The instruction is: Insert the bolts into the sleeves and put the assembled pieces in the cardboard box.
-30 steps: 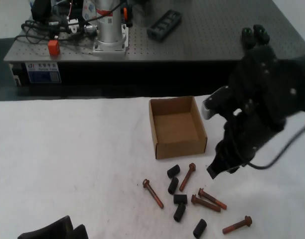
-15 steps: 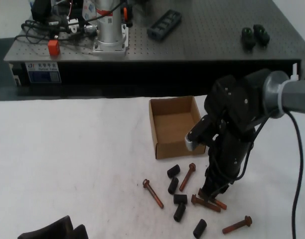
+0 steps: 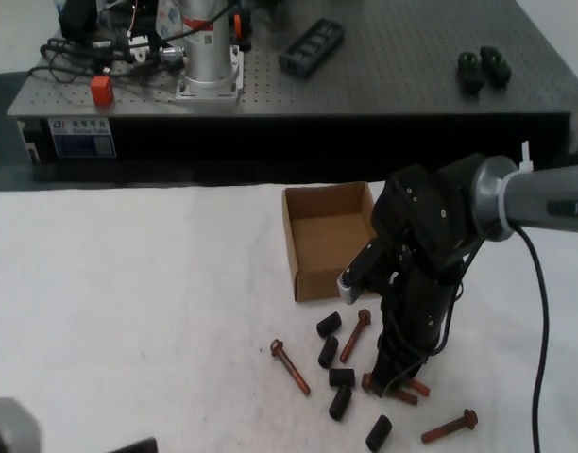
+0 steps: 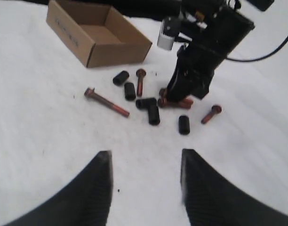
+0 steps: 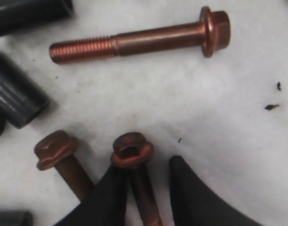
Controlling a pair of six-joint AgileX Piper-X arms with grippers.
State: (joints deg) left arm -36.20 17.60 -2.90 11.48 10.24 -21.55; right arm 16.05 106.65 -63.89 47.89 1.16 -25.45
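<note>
Right gripper (image 5: 146,167) lowered astride bolt (image 5: 133,150) near cardboard box (image 3: 313,283)

Lab; perforated optical table (image 3: 402,85); tangled cables (image 3: 70,52)

**Odds and ends behind the white counter**

The counter (image 3: 128,283) has a white cover. Behind it stands a dark perforated board (image 3: 393,80) with a label (image 3: 81,138) on its front edge. On the board, a silver post (image 3: 206,57) rises near a tangle of cables (image 3: 76,52) and an orange block (image 3: 101,90). A black slotted tray (image 3: 311,46) lies beyond the post, and two black knobs (image 3: 483,66) sit well apart from it.
</note>
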